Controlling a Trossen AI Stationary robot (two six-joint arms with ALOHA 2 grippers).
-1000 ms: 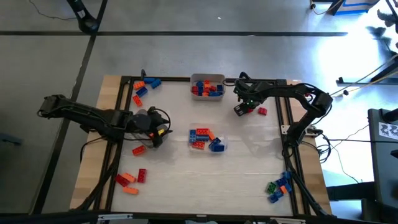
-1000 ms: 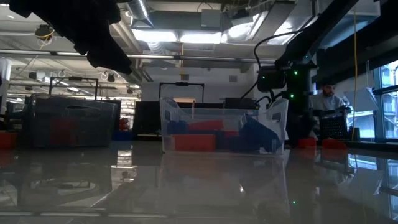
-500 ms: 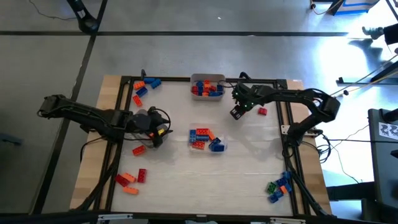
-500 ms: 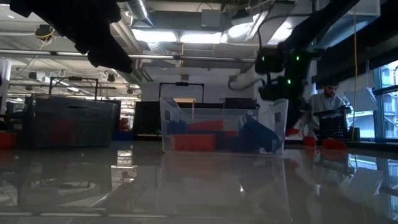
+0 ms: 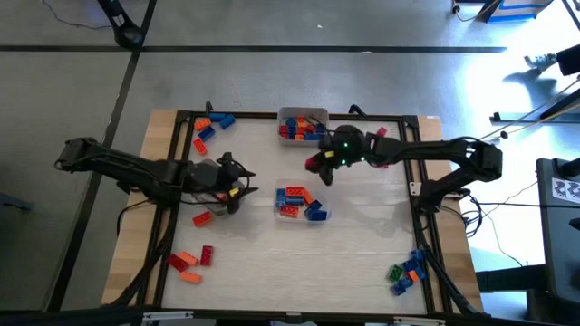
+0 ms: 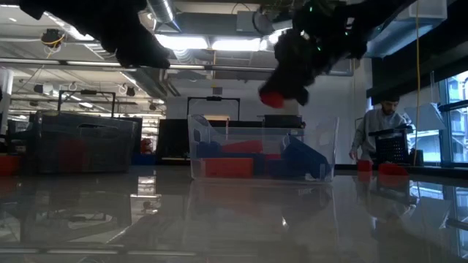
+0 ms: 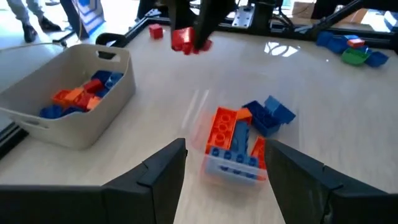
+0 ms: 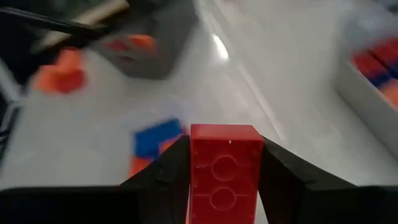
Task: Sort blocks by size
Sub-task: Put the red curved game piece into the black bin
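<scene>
red block (image 8: 224, 171) in dark right claw (image 8: 224, 163) — red, orange, blue blocks (image 5: 297, 201) below.

Right gripper (image 5: 319, 166) raised mid-table, fingers clamped. Left gripper (image 5: 237, 186) raised, fingers apparently apart.
</scene>
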